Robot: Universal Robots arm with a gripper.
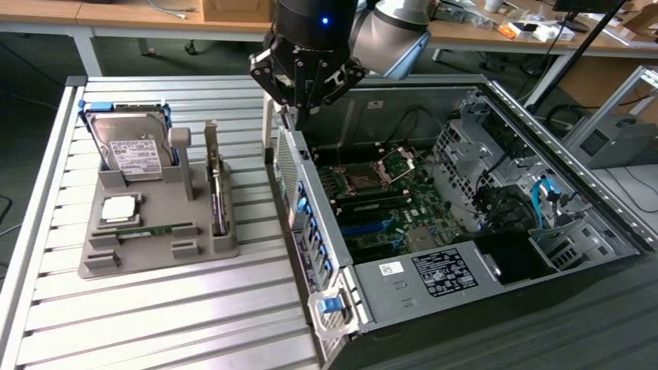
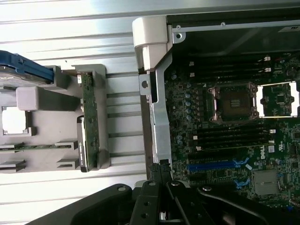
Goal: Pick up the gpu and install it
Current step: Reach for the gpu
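Note:
The gpu [image 1: 216, 185] stands on its edge in a slot of the grey holder [image 1: 154, 254], a thin dark card with a silvery bracket; the wrist view shows it edge-on as the gpu [image 2: 88, 122]. My gripper [image 1: 291, 116] hangs above the back corner of the open computer case [image 1: 308, 231], to the exterior view's right of the card and apart from it. Its black fingers [image 2: 157, 174] are pressed together with nothing between them, just over the case's side wall [image 2: 157, 117].
The holder also carries a silver hard drive [image 1: 129, 150], a square processor chip [image 1: 119, 208] and a green memory stick [image 1: 154, 230]. The motherboard [image 1: 381, 200] lies open inside the case, with blue slots [image 2: 211, 165]. The ribbed metal table [image 1: 154, 324] extends in front.

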